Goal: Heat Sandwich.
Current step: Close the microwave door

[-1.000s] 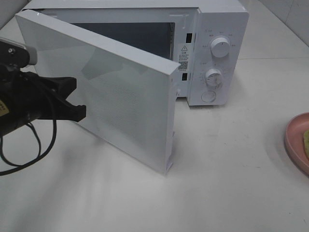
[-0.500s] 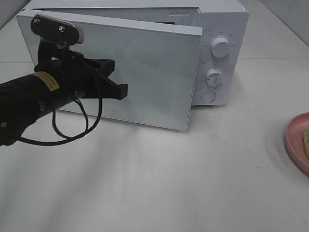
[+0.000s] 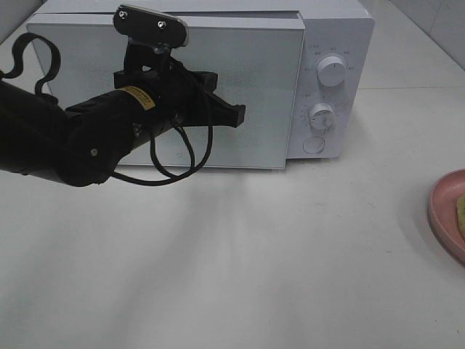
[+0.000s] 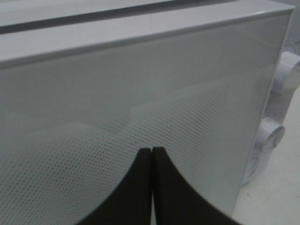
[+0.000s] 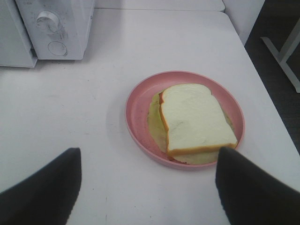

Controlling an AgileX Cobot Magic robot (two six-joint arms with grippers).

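The white microwave point(image 3: 330, 29) stands at the back of the table, its door point(image 3: 269, 87) swung almost flat against its front. My left gripper point(image 3: 236, 113) is shut and empty, its tips pressed against the door panel; the left wrist view shows the tips point(image 4: 152, 151) together on the dotted window. The sandwich point(image 5: 194, 119), white bread with green and red filling, lies on a round pink plate point(image 5: 138, 117) to the right of the microwave. My right gripper point(image 5: 147, 157) is open and empty, just short of the plate. Only the plate's edge point(image 3: 445, 211) shows in the exterior high view.
Two knobs point(image 3: 332, 70) point(image 3: 320, 115) and a round button point(image 3: 314, 145) sit on the microwave's right panel. The left arm's cable point(image 3: 182, 163) hangs in front of the door. The table edge point(image 5: 255, 61) runs to the right of the plate.
My left gripper has swept right and back, pushing the microwave door from partly open to nearly closed. The plate has not moved.
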